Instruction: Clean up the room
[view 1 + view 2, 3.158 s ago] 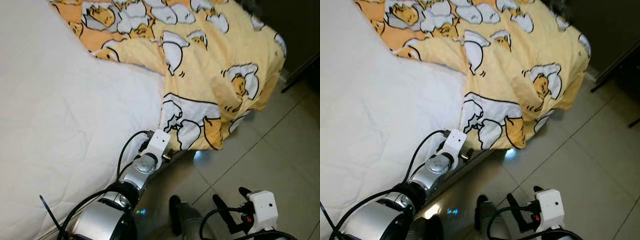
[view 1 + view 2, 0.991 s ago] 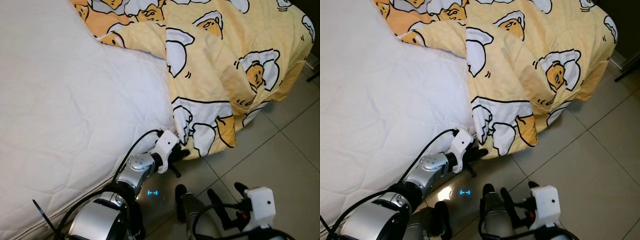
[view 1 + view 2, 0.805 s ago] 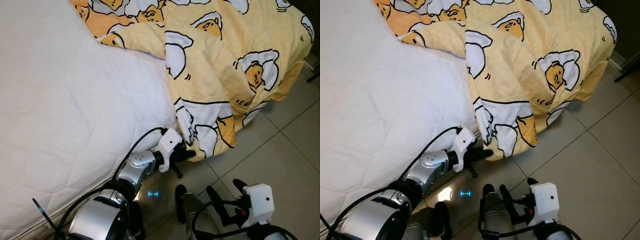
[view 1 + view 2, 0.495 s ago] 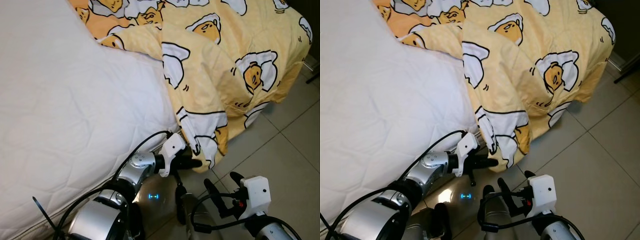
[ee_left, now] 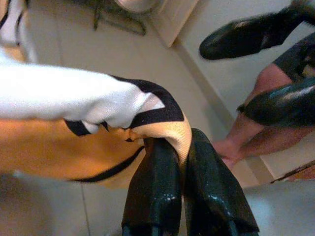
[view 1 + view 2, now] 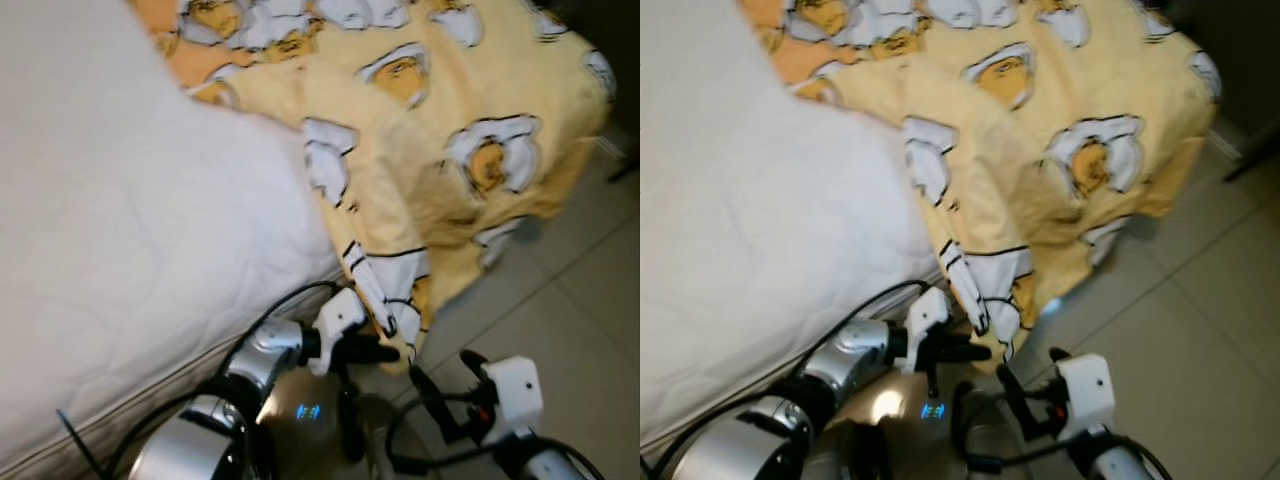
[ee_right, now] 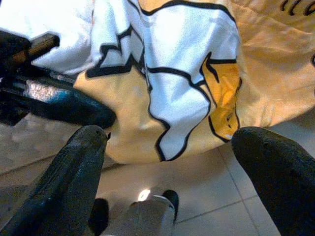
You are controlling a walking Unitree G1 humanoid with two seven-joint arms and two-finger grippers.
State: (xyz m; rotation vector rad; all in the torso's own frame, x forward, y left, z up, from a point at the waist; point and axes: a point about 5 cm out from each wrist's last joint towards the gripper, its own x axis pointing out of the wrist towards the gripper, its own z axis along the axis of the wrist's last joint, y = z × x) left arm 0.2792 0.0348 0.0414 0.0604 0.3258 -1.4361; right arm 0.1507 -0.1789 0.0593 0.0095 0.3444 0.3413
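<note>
Yellow cartoon-print quilt (image 6: 450, 130): draped over the foot of the white quilted mattress (image 6: 130, 230), one corner hanging off the bed edge toward the tiled floor (image 6: 590, 300); left gripper (image 5: 173, 162): clenched on that hanging corner, presumably to pull it straight; right gripper (image 7: 167, 162): fingers spread, empty, low beside the corner, likely ready to assist.

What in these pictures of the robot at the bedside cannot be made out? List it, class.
- Blanket far end: cut off by the eye views' top edge.
- Left tool grip: the pinched blanket hem hides how deep it sits.
- Mattress base: hidden behind the left arm.
- Cartoon prints: blurred in both eye views.
</note>
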